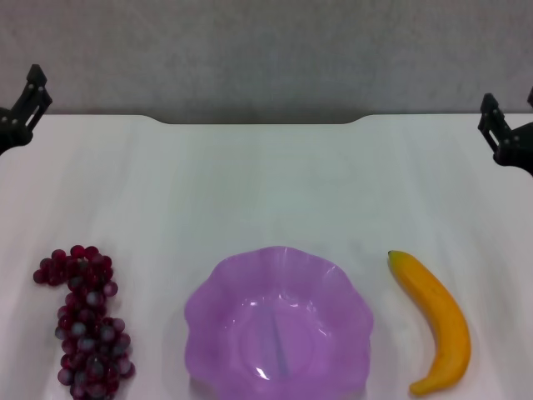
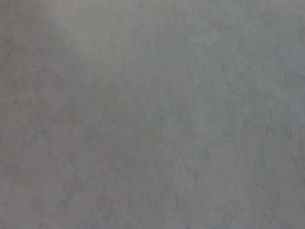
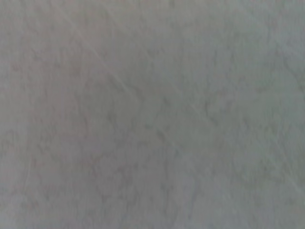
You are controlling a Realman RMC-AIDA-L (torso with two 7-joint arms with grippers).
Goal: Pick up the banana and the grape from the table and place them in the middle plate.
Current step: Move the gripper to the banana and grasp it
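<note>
We have moved nothing yet: the scalloped translucent purple plate [image 1: 279,327] sits empty on the white surface [image 1: 266,183], dark red grape bunch [image 1: 86,322] left, yellow banana [image 1: 435,321] right, and both the left gripper [image 1: 23,107] and right gripper [image 1: 505,133] hang far back, the left open, the right partly open.

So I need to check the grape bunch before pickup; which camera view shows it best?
The head view: the grape lies whole on the table, on the left of the middle plate and apart from it. The left wrist and right wrist views show only a plain grey surface, with no grape in them.
</note>
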